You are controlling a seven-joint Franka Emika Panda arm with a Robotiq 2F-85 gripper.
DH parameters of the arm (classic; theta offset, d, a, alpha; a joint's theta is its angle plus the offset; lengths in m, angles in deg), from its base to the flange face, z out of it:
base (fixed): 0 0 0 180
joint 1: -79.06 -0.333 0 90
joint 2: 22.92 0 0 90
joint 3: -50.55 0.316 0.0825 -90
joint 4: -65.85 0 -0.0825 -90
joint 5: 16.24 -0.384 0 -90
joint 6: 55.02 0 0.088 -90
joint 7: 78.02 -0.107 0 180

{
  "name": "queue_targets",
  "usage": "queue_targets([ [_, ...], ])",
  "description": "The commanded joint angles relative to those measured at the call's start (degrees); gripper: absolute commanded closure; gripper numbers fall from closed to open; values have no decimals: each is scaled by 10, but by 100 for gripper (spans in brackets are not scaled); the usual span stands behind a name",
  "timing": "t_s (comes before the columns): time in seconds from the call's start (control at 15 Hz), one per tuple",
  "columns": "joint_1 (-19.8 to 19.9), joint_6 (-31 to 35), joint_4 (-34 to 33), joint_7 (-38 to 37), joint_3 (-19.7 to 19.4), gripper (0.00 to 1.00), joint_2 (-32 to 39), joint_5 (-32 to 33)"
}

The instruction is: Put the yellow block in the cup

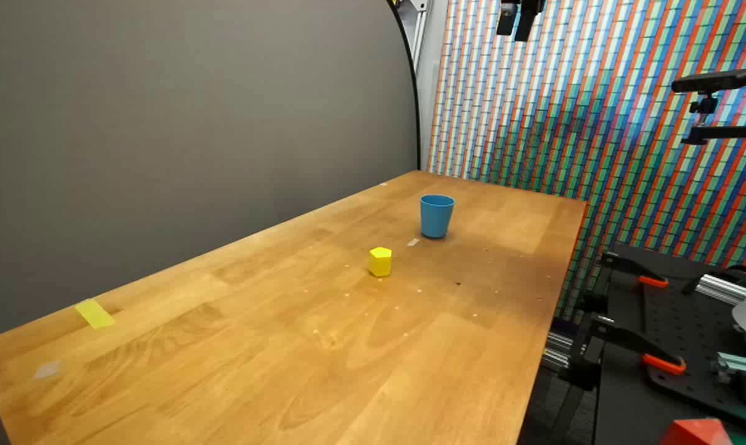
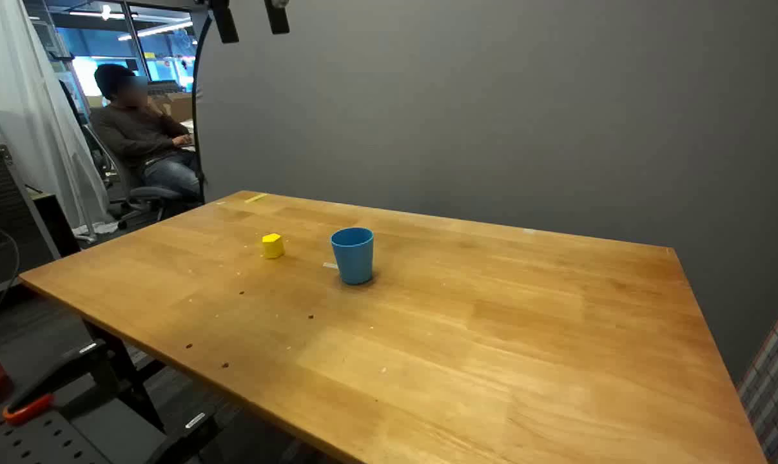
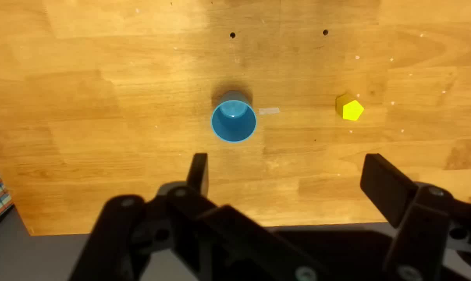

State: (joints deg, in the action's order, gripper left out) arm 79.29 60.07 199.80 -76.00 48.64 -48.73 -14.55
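Note:
The yellow block stands upright on the wooden table; it also shows in an exterior view and in the wrist view. It is a small chunky block with a five-sided top. The blue cup stands upright, apart from the block; it also shows in an exterior view. In the wrist view the cup lies left of the block, and the part of its inside that shows is bare. My gripper is open and empty, high above the table; its fingertips show at the top of both exterior views.
The wooden table has a flat yellow tape patch near its back edge. A grey screen stands behind it. Black clamps with orange parts and a camera on a mount are beside the table. A person sits in the background.

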Motion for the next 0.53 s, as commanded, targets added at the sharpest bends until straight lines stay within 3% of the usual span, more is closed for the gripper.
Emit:
queue_targets([
  [0.0,2,-1,-3,1,2,0,0,-1],
  [0.47,2,-1,-10,1,2,0,-3,-1],
])
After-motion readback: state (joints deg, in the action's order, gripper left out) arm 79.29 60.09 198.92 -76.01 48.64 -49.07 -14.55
